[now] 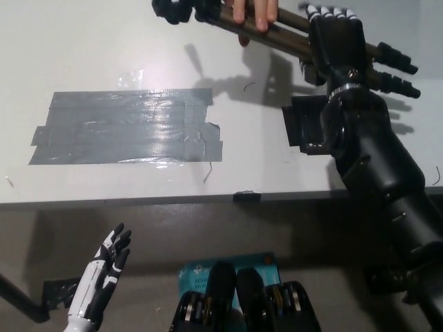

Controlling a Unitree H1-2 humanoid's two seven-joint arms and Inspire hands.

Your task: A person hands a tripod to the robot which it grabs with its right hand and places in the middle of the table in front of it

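One tripod [289, 40], upper right, held by one person's hand [253, 11]; right hand [337, 43] across it, grip unclear. Left hand [104, 277], lower left, splayed, empty.

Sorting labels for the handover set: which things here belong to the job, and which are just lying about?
Job: tripod, person's hand holding it, right hand at its legs, table.
Lying about: grey tape patch, black patch, blue item below the table edge; left hand idle at lower left, open.

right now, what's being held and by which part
The tripod is held by a person's hand, on its legs near the head. The right hand lies over the legs farther down; its grip cannot be told. The left hand holds nothing.
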